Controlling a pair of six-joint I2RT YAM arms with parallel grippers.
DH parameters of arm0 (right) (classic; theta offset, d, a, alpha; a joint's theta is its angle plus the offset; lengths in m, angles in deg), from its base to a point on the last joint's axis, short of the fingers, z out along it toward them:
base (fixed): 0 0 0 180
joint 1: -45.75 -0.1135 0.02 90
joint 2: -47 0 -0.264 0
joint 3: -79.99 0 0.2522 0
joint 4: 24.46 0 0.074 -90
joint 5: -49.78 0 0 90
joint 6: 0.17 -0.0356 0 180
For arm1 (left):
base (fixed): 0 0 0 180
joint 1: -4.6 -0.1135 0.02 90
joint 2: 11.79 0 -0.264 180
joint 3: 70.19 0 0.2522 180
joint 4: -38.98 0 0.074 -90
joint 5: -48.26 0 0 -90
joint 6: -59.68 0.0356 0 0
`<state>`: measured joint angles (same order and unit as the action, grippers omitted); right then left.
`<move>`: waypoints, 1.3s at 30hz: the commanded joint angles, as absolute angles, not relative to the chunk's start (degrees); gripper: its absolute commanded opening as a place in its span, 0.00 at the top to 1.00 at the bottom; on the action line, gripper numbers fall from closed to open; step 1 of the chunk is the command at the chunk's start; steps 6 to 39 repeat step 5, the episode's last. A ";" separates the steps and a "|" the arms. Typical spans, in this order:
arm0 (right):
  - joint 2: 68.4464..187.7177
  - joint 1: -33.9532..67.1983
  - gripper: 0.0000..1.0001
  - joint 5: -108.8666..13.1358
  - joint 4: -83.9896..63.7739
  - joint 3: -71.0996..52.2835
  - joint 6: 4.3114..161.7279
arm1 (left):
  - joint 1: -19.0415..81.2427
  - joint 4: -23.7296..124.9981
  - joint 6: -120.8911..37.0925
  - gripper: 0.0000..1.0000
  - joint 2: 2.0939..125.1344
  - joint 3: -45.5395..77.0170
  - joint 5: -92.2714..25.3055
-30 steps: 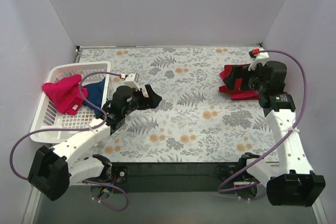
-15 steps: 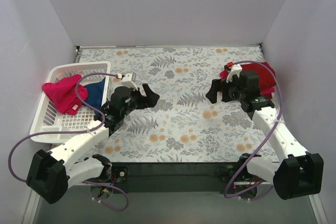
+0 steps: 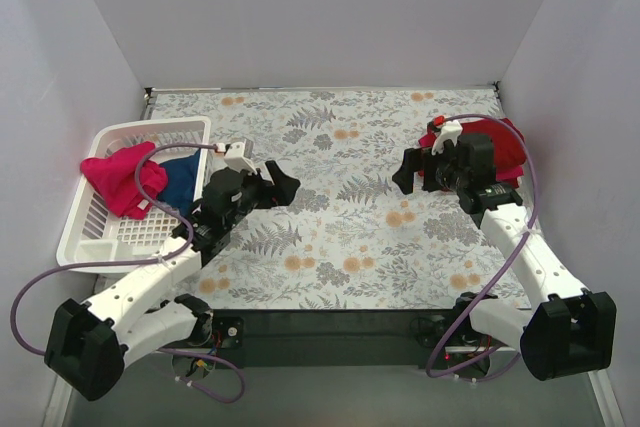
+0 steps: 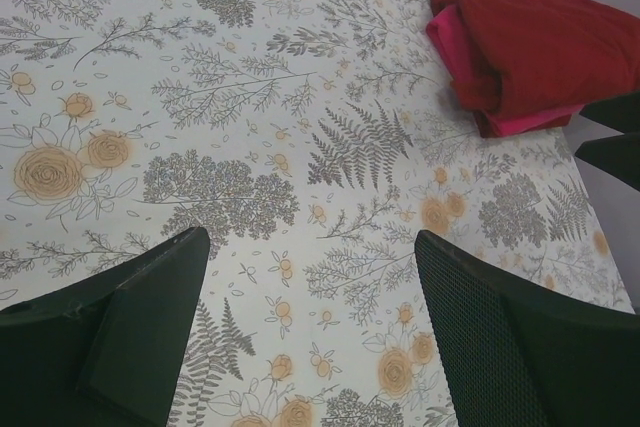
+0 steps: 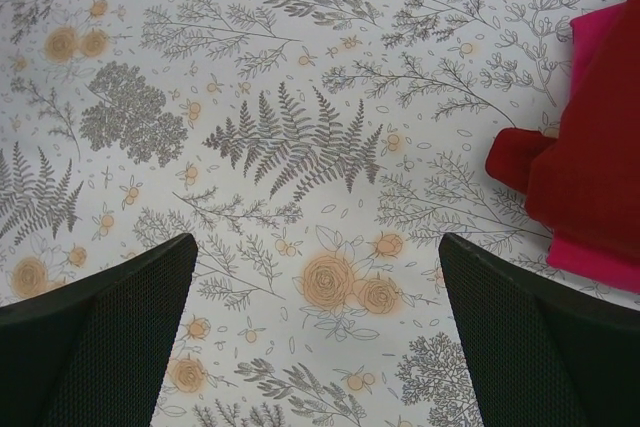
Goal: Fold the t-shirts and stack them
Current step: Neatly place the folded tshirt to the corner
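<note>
With the dark red t-shirt [image 3: 506, 145] laid folded atop a pink t-shirt [image 4: 449, 39], the left gripper [image 3: 281, 183] and right gripper [image 3: 407, 173] are held spread and empty, likely readied for the shirts [image 3: 121, 178] lying in the basket [image 3: 103, 136].

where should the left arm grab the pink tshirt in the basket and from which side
Probably the raised bunch at the top of the pink t-shirt, from straight above with the left pincer. It lies heaped in the white basket, whose walls block a sideways approach, and the navy t-shirt lies against it, so pinch away from that side.
</note>
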<state>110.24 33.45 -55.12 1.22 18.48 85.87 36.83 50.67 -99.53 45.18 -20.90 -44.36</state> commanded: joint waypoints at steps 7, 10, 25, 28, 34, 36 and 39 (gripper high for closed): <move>108.35 33.18 0.02 -52.97 -1.12 19.12 87.64 | 36.94 49.75 -97.82 0.22 43.58 -21.98 -44.91; 108.35 33.18 0.02 -52.97 -1.12 19.12 87.64 | 36.94 49.75 -97.82 0.22 43.58 -21.98 -44.91; 108.35 33.18 0.02 -52.97 -1.12 19.12 87.64 | 36.94 49.75 -97.82 0.22 43.58 -21.98 -44.91; 108.35 33.18 0.02 -52.97 -1.12 19.12 87.64 | 36.94 49.75 -97.82 0.22 43.58 -21.98 -44.91; 108.35 33.18 0.02 -52.97 -1.12 19.12 87.64 | 36.94 49.75 -97.82 0.22 43.58 -21.98 -44.91; 108.35 33.18 0.02 -52.97 -1.12 19.12 87.64 | 36.94 49.75 -97.82 0.22 43.58 -21.98 -44.91; 108.35 33.18 0.02 -52.97 -1.12 19.12 87.64 | 36.94 49.75 -97.82 0.22 43.58 -21.98 -44.91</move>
